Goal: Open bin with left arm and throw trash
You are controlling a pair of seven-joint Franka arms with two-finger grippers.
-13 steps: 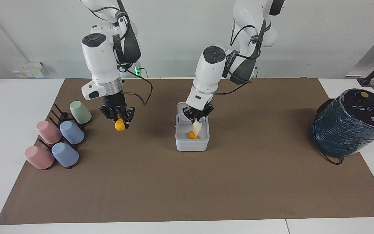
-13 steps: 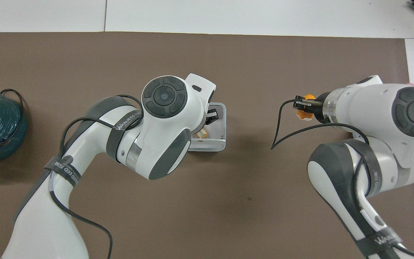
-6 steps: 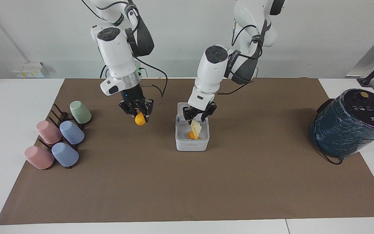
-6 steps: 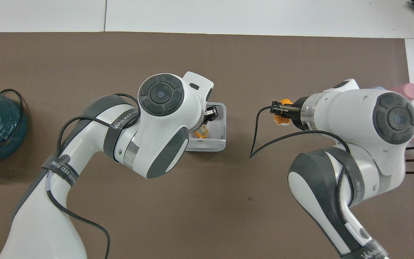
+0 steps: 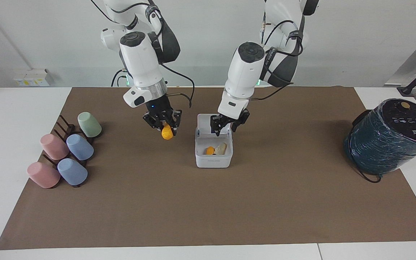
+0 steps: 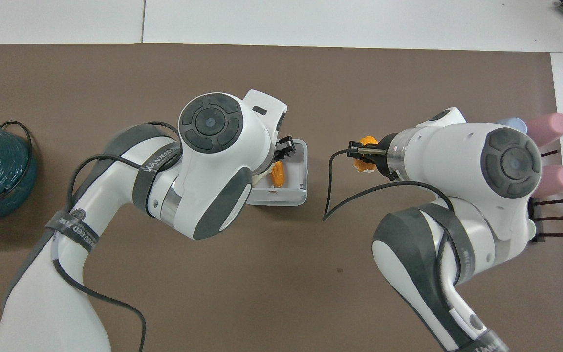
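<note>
The white bin (image 5: 213, 161) stands mid-table with its lid (image 5: 208, 120) up, on the side nearer to the robots. Inside lie an orange chunk of trash (image 5: 210, 150) and a pale bread-like wedge (image 5: 222, 148). My left gripper (image 5: 225, 130) hangs open and empty just over the bin's opening. In the overhead view the left arm covers most of the bin (image 6: 291, 198), and only the orange chunk (image 6: 277, 174) and part of the pale wedge show inside. My right gripper (image 5: 166, 126) is shut on a second orange chunk (image 5: 167, 133), over the mat beside the bin, toward the right arm's end of the table.
Pastel cups (image 5: 67, 153) lie on a dark rack at the right arm's end of the table. A big dark teal wrapped cylinder (image 5: 388, 139) with a cable stands at the left arm's end. A brown mat (image 5: 208, 209) covers the table.
The left gripper opened and rose, and the pale wedge dropped into the bin. The right gripper carried its orange chunk sideways toward the bin.
</note>
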